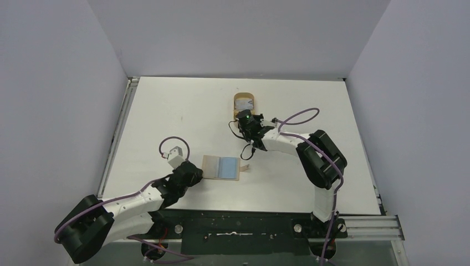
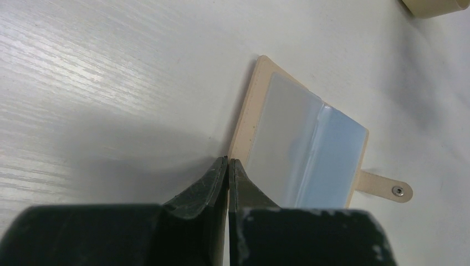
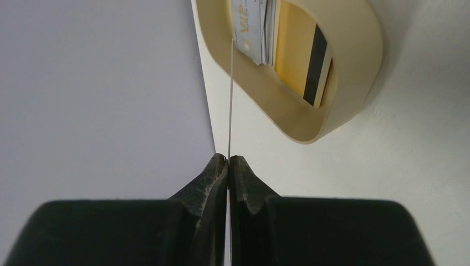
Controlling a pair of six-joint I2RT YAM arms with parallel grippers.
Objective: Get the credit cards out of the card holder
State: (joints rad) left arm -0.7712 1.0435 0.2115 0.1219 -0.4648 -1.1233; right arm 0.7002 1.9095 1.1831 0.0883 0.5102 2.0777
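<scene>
The open card holder (image 1: pixel 220 167) is laid flat on the table (image 1: pixel 166 111), with a light blue card (image 2: pixel 335 159) seen under its clear sleeve (image 2: pixel 288 124). The left gripper (image 2: pixel 228 162) is pressed together, tips at the holder's left edge. The right gripper (image 3: pixel 228 159) is clamped on a thin card (image 3: pixel 230 100), seen edge-on, over the rim of the tan dish (image 3: pixel 277 108). A yellow card (image 3: pixel 296 50) and a white card (image 3: pixel 252 27) are lodged in the dish.

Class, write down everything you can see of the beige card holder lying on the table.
The card holder is a flat beige-tan bifold, leather-like, lying open on the white table. Clear plastic sleeves cover its inside, with a light blue card showing under one. A small strap tab with a metal snap sticks out from one edge. The shut left gripper meets its opposite edge; whether it pinches it is unclear.
</scene>
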